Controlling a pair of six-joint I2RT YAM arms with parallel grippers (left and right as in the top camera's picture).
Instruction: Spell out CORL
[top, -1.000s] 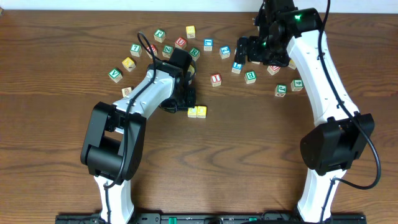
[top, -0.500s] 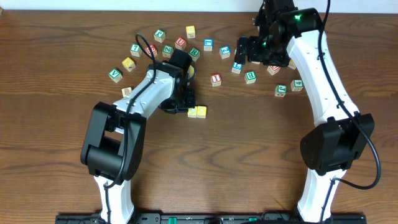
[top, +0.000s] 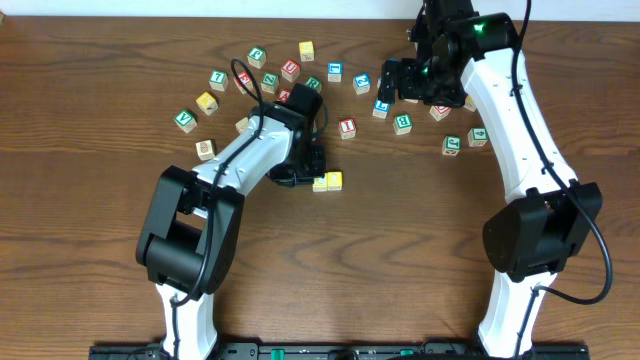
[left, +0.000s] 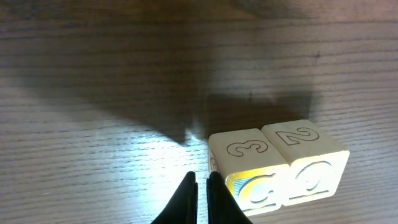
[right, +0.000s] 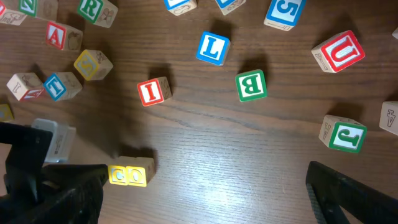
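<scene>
I set my left gripper (left: 200, 182), jaws pressed together, beside the yellow blocks (left: 277, 165) as a pusher; my right gripper (top: 402, 82) hangs spread, far.

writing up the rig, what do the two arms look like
The left arm and right arm both have white links and bulky black joints. Thin black cables run alongside. A green light glows near the right wrist. The left gripper's fingers are black, tapered.
</scene>
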